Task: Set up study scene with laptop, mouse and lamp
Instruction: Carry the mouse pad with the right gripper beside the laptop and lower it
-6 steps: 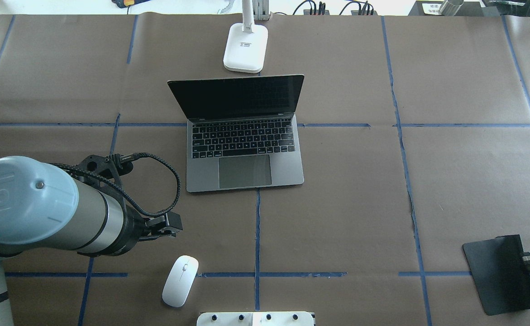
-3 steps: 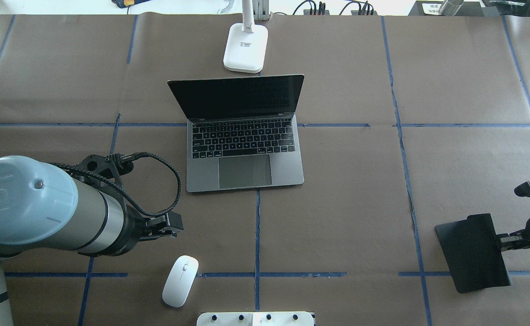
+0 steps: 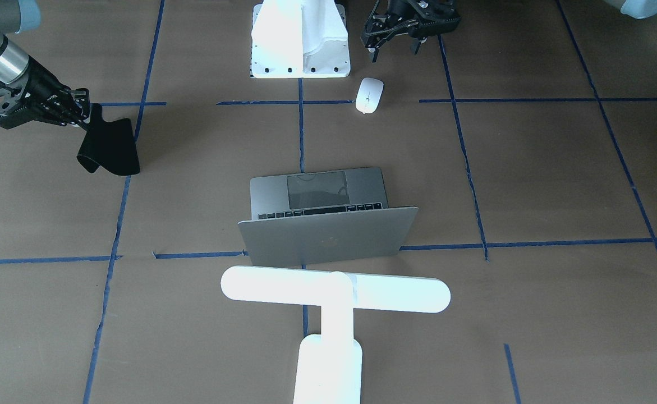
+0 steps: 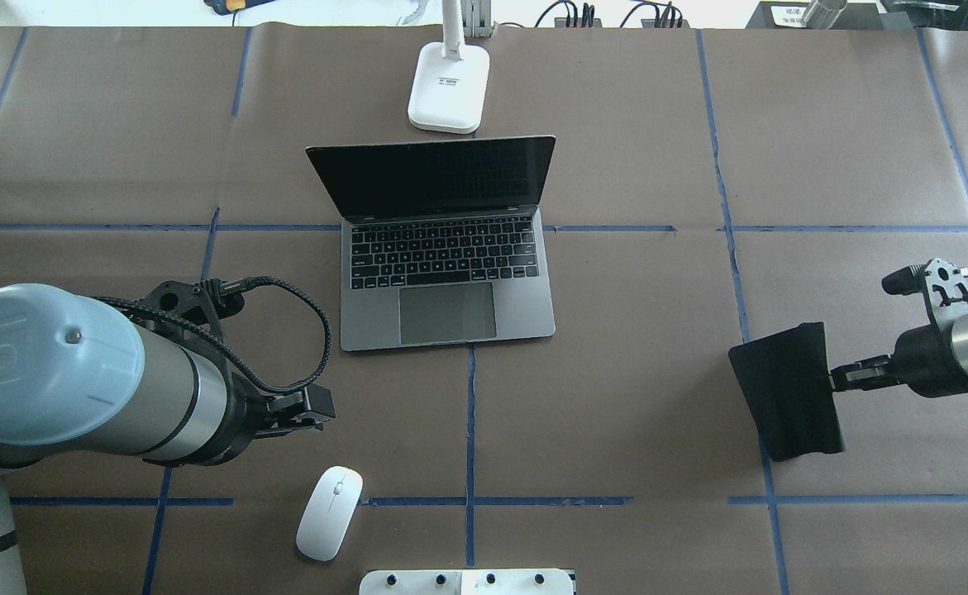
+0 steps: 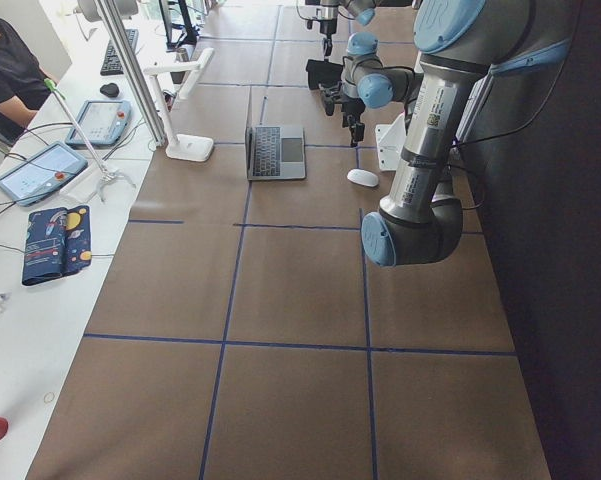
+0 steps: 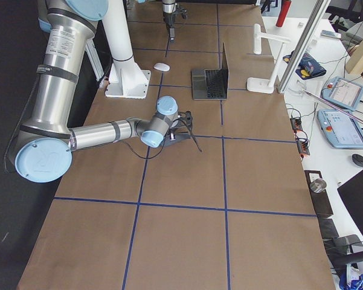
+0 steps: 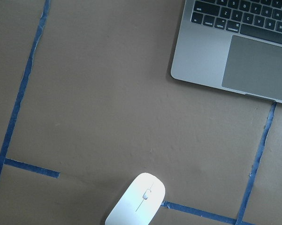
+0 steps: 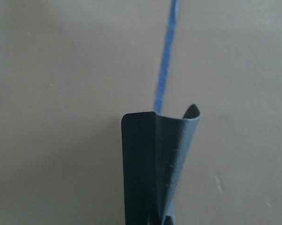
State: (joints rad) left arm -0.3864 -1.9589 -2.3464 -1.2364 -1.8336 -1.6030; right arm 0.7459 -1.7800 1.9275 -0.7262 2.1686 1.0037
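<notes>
The laptop stands open at the table's middle, screen dark. The lamp stands just behind it; its white base shows in the overhead view. The mouse lies near the front edge, left of centre, and shows in the left wrist view. My left gripper hovers just behind and left of the mouse, open and empty, its fingers spread. My right gripper is shut on the edge of a black mat, which hangs curled above the table on the right.
A white pedestal with bolt holes sits at the front edge beside the mouse. Blue tape lines cross the brown paper. A side table with tablets and a seated person lies beyond the lamp.
My right arm has carried the black mat from the front right corner inward and away from the front edge, toward the laptop's right side. The left arm, mouse, laptop and lamp have not moved.
</notes>
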